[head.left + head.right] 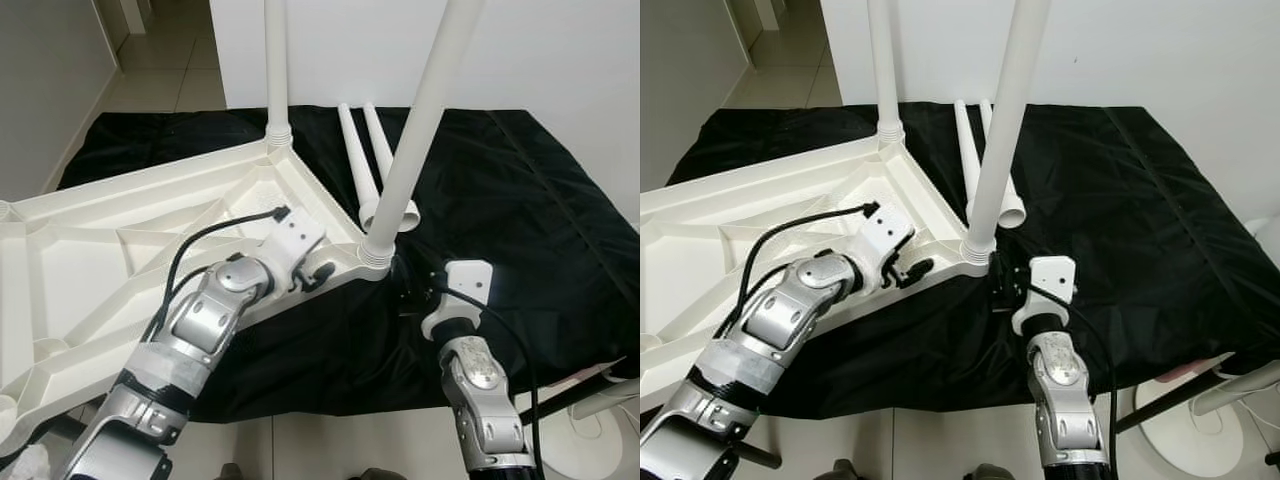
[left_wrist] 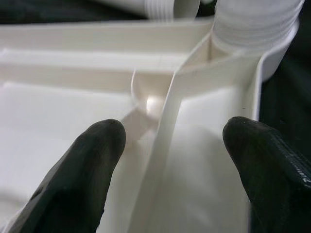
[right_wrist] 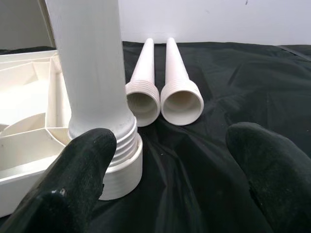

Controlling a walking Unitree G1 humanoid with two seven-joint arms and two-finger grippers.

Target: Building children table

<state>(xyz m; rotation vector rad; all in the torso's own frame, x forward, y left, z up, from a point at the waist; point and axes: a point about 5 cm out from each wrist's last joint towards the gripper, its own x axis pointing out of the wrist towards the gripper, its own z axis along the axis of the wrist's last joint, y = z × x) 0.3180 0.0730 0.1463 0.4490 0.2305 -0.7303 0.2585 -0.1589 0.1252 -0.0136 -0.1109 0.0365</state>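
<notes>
A white plastic table top lies upside down on a black cloth. Two white legs stand screwed into its corners, a far leg and a near leg. Two loose legs lie side by side on the cloth behind it. My left gripper is open at the rim beside the near corner, its fingers straddling a thin rib without touching it. My right gripper is open low over the cloth, just right of the near leg's threaded base, with nothing held.
A white wall rises behind the cloth. Tiled floor runs off at the upper left. A white round base with a cable stands on the floor at the lower right, past the cloth's front edge.
</notes>
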